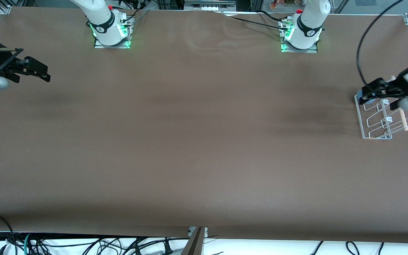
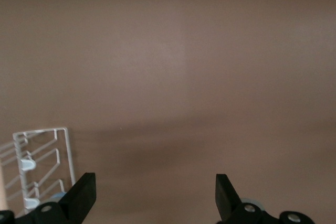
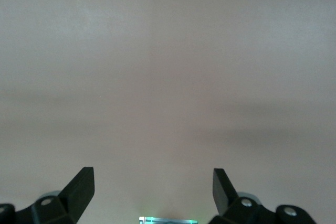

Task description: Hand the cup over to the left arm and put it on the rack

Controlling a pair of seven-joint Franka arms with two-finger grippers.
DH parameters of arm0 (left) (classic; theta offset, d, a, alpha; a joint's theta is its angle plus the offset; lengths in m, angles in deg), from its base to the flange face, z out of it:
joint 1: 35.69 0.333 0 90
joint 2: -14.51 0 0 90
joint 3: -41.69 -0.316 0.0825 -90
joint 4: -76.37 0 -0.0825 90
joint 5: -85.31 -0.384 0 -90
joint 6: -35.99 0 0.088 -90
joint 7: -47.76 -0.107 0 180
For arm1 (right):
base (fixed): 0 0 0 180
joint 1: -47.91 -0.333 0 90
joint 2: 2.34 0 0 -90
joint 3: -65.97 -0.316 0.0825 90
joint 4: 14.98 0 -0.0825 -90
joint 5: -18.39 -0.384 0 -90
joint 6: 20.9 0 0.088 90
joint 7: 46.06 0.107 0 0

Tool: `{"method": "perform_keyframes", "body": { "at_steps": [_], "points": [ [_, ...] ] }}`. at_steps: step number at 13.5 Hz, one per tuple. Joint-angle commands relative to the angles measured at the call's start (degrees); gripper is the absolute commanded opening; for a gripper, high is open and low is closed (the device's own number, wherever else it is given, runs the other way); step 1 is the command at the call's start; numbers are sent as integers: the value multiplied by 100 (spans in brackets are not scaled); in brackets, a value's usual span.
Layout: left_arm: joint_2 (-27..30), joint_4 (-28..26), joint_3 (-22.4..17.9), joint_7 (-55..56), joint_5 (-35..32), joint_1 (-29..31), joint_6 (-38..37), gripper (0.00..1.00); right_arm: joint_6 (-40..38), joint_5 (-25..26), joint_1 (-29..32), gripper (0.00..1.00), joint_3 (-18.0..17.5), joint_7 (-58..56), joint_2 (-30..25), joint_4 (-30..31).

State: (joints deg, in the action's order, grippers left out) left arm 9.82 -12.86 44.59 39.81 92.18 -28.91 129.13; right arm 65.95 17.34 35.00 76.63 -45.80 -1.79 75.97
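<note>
Cup (image 1: 361,96): none in sight, rack (image 1: 375,136) looking empty.
Left gripper (image 1: 372,92): hanging over the rack, jaws spread, nothing inside.
Right gripper (image 1: 43,72): waiting over the surface (image 1: 190,141) edge, jaws spread.

Place: probably a robotics lab | Evidence: aluminium framing (image 1: 4,7), loose cables (image 1: 119,244), brown table (image 1: 190,141)
</note>
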Motion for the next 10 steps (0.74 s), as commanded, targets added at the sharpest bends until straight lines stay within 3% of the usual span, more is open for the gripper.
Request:
{"method": "perform_keyframes", "body": {
  "at_steps": [1,3,10],
  "points": [
    [-103,291,-106,215,158,-18,-349,100,138,87,8,99,-29,-70,94,-15],
    [-50,344,-79,215,-262,-9,-437,100,191,79,-36,99,-46,-70,112,-15],
    [-120,371,-44,206,-308,-62,-569,100,104,52,-63,99,-134,-149,51,-51]
  ]
}}
